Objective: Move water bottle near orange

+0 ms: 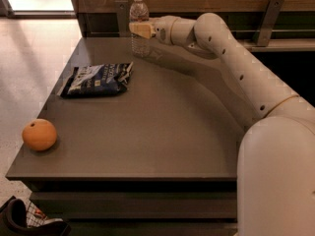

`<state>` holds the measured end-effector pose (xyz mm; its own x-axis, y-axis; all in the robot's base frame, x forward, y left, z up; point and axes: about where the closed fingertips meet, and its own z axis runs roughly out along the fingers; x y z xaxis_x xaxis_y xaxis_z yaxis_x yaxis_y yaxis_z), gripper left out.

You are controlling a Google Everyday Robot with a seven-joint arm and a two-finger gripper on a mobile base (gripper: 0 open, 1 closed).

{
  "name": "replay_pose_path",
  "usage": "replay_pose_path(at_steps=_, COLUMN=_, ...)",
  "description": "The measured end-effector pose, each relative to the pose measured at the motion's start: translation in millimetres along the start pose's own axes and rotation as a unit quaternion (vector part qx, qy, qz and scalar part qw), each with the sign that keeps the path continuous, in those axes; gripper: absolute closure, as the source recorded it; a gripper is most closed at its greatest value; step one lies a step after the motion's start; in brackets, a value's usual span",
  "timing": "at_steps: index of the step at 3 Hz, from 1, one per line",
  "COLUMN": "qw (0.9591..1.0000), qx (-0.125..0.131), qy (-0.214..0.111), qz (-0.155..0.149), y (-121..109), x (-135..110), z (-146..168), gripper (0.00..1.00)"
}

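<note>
The water bottle [139, 11] is clear with a white cap and stands upright at the far edge of the dark table [162, 127]. My gripper [140, 30] reaches in from the right and sits at the bottle's mid-height, its tan tip crossing in front of the bottle. The bottle still rests on the table. The orange [39, 134] lies at the table's near left corner, far from the bottle and the gripper.
A dark blue snack bag [96, 79] lies flat on the left part of the table, between the bottle and the orange. A wooden wall with metal brackets [273, 14] runs behind the table. My white arm [236, 68] spans the right side.
</note>
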<state>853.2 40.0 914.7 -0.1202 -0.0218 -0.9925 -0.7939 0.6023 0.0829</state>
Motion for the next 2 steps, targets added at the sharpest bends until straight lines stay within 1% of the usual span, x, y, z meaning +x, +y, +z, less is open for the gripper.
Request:
replay_pose_path(at_steps=1, qw=1.0000, qx=-0.002, qy=0.000, qz=0.000, y=2.1, x=0.7, z=2.5, gripper=0.95)
replay_pose_path(at_steps=2, qw=1.0000, qx=-0.004, qy=0.001, qz=0.001, y=3.6, x=1.2, z=4.2, gripper=1.00)
